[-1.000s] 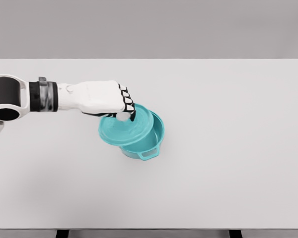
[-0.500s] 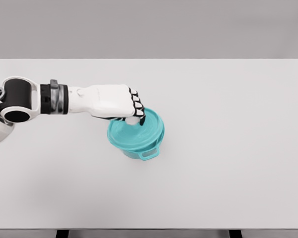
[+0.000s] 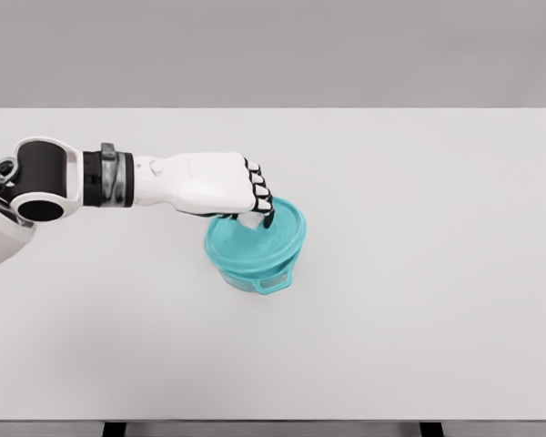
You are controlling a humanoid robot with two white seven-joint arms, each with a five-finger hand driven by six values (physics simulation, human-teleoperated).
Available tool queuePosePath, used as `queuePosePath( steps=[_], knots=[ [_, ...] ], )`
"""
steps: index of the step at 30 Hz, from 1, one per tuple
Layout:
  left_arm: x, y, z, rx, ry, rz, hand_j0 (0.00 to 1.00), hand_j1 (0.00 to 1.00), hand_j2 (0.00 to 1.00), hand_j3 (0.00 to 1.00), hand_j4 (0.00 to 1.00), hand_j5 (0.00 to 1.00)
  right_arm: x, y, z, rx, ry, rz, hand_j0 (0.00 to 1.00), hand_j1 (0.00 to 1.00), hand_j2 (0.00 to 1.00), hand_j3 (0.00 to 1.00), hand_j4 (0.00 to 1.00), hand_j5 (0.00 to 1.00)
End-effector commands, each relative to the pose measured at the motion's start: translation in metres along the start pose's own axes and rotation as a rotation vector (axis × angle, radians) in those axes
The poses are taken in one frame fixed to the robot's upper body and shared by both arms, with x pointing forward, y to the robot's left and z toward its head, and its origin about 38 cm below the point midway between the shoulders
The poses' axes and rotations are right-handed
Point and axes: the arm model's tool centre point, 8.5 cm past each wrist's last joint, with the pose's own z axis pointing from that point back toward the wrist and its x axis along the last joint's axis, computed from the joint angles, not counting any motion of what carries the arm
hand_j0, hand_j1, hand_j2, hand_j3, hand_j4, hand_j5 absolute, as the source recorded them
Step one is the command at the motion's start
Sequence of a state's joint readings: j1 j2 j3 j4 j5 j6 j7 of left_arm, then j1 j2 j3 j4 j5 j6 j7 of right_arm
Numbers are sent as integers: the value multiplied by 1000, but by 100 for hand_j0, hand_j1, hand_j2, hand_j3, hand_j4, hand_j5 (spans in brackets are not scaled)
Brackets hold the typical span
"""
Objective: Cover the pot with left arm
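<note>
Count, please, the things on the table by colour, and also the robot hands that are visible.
Teal things: 2, the pot and the lid
White robot hands: 1, the left hand, gripping the lid's knob
White tables: 1, the table
Total: 4

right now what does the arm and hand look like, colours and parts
The left arm is glossy white with a black elbow joint and a grey-and-black banded wrist. The left hand is white, five-fingered, with black segments at the finger joints. No cables or markings show.
</note>
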State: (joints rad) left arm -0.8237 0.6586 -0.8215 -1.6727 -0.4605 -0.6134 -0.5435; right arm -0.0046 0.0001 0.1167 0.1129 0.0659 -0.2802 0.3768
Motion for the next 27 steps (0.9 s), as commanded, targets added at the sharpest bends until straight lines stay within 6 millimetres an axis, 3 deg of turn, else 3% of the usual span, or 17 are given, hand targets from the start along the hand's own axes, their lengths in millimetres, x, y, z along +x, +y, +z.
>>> queuePosePath(
  steps=[1, 27],
  knots=[
    [0, 0, 0, 4, 1, 5, 53, 53, 53, 53, 53, 53, 0, 0, 0, 0, -1, 0, 100, 100, 100, 100, 100, 100],
    [-11, -9, -8, -72, 39, -39, 55, 55, 55, 55, 55, 55, 0, 0, 0, 0, -1, 0, 100, 100, 100, 100, 100, 100]
  ],
)
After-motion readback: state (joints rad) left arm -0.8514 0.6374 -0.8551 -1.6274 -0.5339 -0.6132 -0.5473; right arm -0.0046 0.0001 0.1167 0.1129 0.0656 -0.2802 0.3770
